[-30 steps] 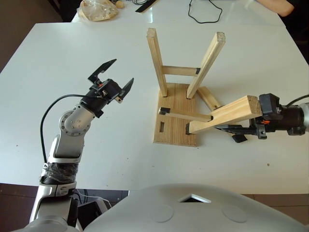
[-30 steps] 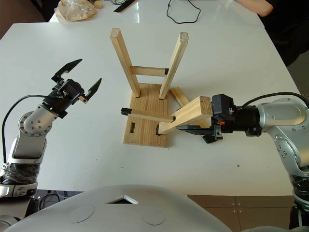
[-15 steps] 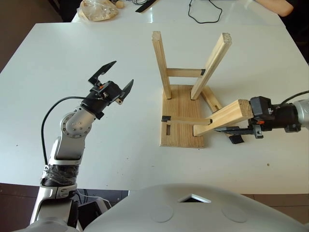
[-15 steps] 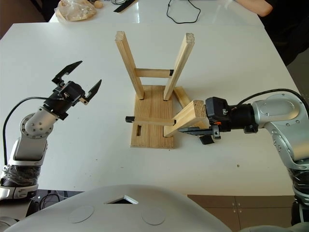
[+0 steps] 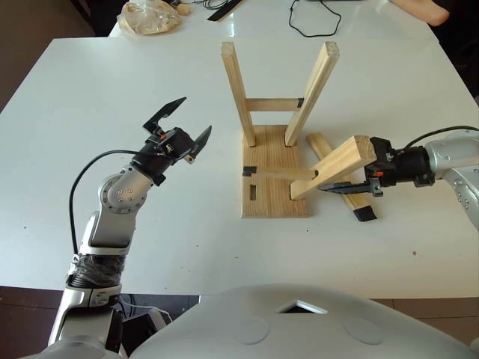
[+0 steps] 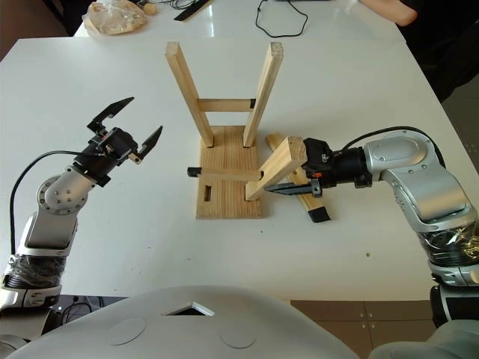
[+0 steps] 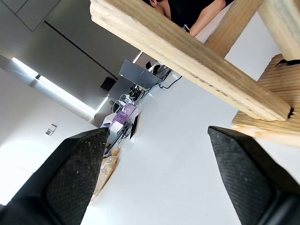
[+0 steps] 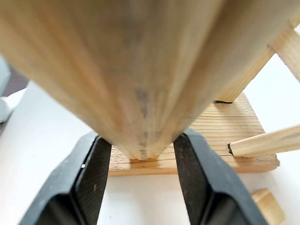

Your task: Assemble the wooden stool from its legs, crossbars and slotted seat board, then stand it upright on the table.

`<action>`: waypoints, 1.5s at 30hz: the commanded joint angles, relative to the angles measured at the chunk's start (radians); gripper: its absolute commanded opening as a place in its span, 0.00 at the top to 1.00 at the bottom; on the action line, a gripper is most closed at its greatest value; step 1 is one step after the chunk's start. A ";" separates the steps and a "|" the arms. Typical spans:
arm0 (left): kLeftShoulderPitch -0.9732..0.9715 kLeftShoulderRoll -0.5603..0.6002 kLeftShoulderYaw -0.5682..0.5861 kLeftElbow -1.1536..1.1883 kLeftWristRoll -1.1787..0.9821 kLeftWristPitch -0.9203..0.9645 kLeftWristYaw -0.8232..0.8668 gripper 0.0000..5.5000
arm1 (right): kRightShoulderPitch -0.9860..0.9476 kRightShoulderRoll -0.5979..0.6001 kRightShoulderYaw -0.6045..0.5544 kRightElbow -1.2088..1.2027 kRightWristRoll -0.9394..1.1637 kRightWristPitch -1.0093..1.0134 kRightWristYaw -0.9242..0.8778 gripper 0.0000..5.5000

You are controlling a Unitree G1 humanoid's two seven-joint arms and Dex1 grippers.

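Glossy white on the table (image 5: 112, 90). Pale blond wood, straight-grained, on the seat board (image 5: 277, 198), 2 upright legs (image 5: 239, 93) and tilted leg (image 5: 331, 167); black caps on the crossbar (image 5: 278, 173) ends. Matte black on the left gripper (image 5: 193, 114), fine dotted texture on its pads (image 7: 75, 178), orange flecks at its base. Black on the right gripper (image 5: 340, 185) too. Translucent tan bag (image 5: 152, 16) at 11 o'clock, black cable (image 5: 314, 26) at 12.

legs (image 5: 238, 93) block seat board's (image 5: 275, 200) far end; left side open

Silver left arm (image 5: 120, 196) and right arm (image 6: 408, 161), black textured jaws, orange clips, looping black cables (image 5: 84, 170).
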 commanded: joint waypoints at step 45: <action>0.163 0.023 -0.009 -0.042 0.078 -0.011 0.034 0.29 | 0.468 0.028 -0.322 -0.107 -0.191 -0.112 -0.190 0.20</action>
